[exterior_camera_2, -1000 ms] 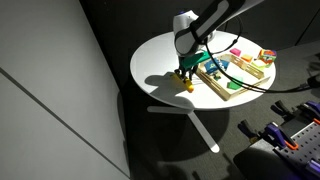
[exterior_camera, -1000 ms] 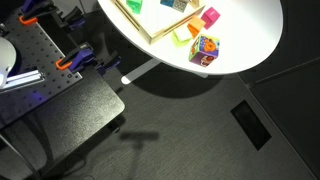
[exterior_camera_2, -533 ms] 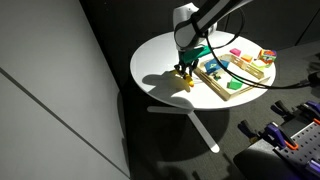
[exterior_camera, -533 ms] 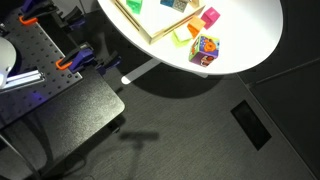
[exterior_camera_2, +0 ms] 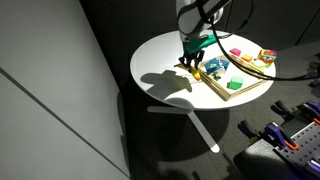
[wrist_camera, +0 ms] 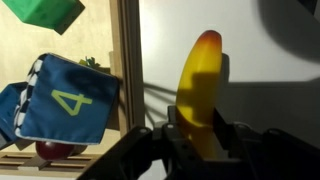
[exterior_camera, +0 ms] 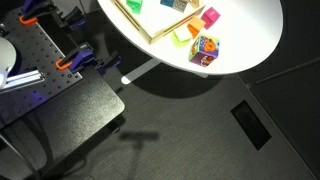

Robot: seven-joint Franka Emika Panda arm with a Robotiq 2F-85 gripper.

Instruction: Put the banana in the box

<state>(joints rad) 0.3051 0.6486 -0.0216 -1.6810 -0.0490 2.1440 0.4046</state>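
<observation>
My gripper is shut on the banana, a smooth yellow curved toy with an orange tip. In the wrist view it sticks out over the white table just right of the box's tan wooden rim. In an exterior view the gripper holds the banana above the table, at the left corner of the box. In an exterior view only a corner of the box shows, and the gripper is out of view.
Inside the box lie a blue pad marked 4, a green block and a dark red toy. Beyond it stand a lime-green block, a pink block and a multicoloured cube. The round white table has a nearby edge.
The gripper has lifted the banana off the table and carried it toward the box's left corner; the arm has risen.
</observation>
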